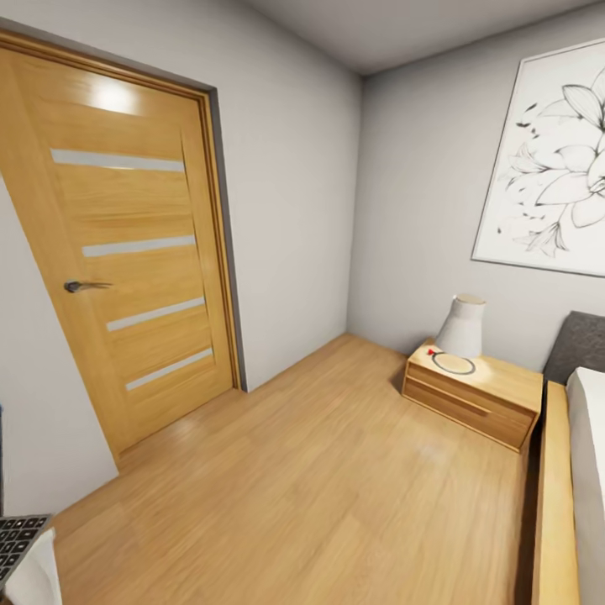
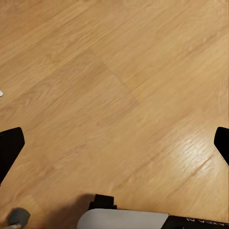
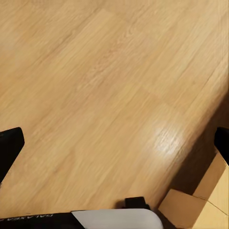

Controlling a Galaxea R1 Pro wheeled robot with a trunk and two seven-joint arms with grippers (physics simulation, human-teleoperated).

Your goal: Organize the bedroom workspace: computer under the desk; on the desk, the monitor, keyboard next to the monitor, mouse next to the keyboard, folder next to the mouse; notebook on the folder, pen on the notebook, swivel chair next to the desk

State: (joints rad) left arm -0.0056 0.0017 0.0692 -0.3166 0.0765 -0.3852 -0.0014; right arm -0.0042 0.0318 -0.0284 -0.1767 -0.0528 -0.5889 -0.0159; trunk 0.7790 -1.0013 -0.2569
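I am in the bedroom, facing a wooden door [image 1: 126,252] and a light wood floor [image 1: 319,470]. At the lower left edge of the head view, a corner of the keyboard [image 1: 17,538] shows, with dark keys in a pale frame. My left gripper [image 2: 114,145] hangs open over bare floor, with one dark fingertip [image 2: 9,148] at each side of the left wrist view. My right gripper [image 3: 114,143] is open too, above floor boards, and nothing lies between its fingertips [image 3: 9,145]. The desk, computer, monitor, mouse, folder, notebook and pen are out of view.
A low wooden nightstand [image 1: 475,395] with a white lamp [image 1: 462,326] stands at the right, beside the bed frame [image 1: 555,504]. A framed flower drawing [image 1: 555,160] hangs above. A light-wood edge [image 3: 200,207] lies close to my right gripper. A small grey wheel [image 2: 19,217] shows near my left.
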